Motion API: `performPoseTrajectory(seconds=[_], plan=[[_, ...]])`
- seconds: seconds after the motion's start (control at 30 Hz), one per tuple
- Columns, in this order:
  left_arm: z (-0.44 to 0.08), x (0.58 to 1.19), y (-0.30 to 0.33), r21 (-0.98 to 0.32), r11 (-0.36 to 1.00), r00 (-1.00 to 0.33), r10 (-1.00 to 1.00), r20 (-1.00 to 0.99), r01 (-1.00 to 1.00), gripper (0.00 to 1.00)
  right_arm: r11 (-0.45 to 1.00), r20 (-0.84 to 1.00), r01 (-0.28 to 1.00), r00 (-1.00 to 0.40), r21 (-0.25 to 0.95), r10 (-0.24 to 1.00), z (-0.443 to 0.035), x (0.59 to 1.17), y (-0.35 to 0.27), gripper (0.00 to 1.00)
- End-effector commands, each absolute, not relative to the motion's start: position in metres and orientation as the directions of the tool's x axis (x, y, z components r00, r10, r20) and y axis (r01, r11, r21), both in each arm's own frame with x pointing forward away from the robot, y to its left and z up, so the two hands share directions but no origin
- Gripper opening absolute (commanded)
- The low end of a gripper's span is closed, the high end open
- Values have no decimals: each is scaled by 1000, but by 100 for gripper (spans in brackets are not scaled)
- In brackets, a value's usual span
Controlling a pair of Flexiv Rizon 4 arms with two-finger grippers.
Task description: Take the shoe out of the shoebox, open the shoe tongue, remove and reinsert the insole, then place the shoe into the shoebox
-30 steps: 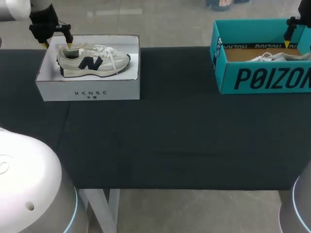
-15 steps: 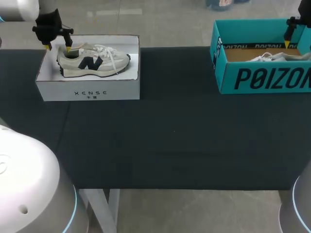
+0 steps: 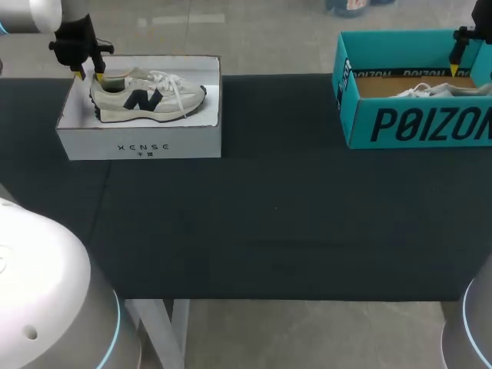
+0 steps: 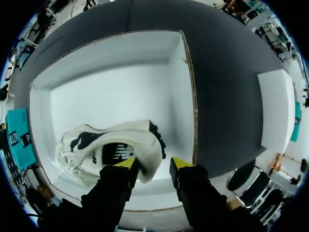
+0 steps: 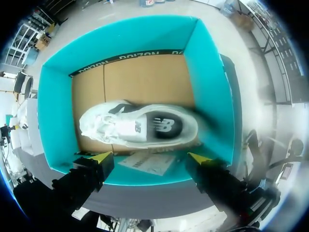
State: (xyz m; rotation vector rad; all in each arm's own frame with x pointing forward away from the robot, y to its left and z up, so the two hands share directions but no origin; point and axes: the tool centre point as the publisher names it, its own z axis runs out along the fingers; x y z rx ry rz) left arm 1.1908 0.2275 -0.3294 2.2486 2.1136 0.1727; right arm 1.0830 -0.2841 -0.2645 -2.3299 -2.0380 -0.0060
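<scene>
So in the head view the white cardboard shoebox (image 3: pixel 138 142) sat in the upper left of the frame on the dark cloth-covered table (image 3: pixel 269 223). It was open-topped, and the cream sneaker (image 3: pixel 146 98) with the dark side logo and white laces lay inside on its sole, heel toward the left edge of the frame, toe toward the right. My left arm was up in the upper left corner, black wrist pointing pretty much straight down, and the left gripper (image 3: pixel 88 75) hung right over the heel end of that sneaker. The left wrist camera showed it better. The fingers were only partly apart and straddled the back of the heel collar, one yellow tip over the shoe's opening, the other just outside the heel. There was a sliver of white box floor showing between that outer tip and the shoe, so it wasn't clamped on anything, just poised around the heel.

Over in the upper right of the frame was the teal cardboard shoebox (image 3: pixel 415 127) with black lettering, also open-topped and running off the right edge. A white sneaker (image 5: pixel 140 125) lay inside it on the brown cardboard floor, and a sheet of white paper (image 5: pixel 145 164) lay beside the shoe against the wall nearest the gripper. The right arm was at the upper right corner, and the right gripper (image 5: pixel 150 158) was held above that box with its fingers spread wide, gripping nothing and touching nothing. The two boxes were well apart, with bare dark cloth between them
</scene>
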Motion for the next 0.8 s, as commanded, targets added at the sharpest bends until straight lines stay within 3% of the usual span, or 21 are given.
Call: performPoseTrajectory(seconds=[0.03,0.1,0.27,0.63,0.8], plan=[[-335,1194,231,106,-65,60,997,47,992,38,-133,33,991,134,-31,990,-264,1083,-284,100],[-336,1195,232,101,-63,59,997,43,993,32,-133,33,991,134,-31,990,-264,1083,-284,100],[-339,1195,232,100,-67,66,998,14,993,39,-133,33,991,134,-31,990,-264,1083,-284,100],[-344,1194,233,88,-66,66,998,3,994,44,-133,33,991,134,-31,990,-264,1083,-284,100],[-351,1198,231,84,-65,66,998,-9,994,57,-133,33,991,134,-31,990,-264,1083,-284,100]])
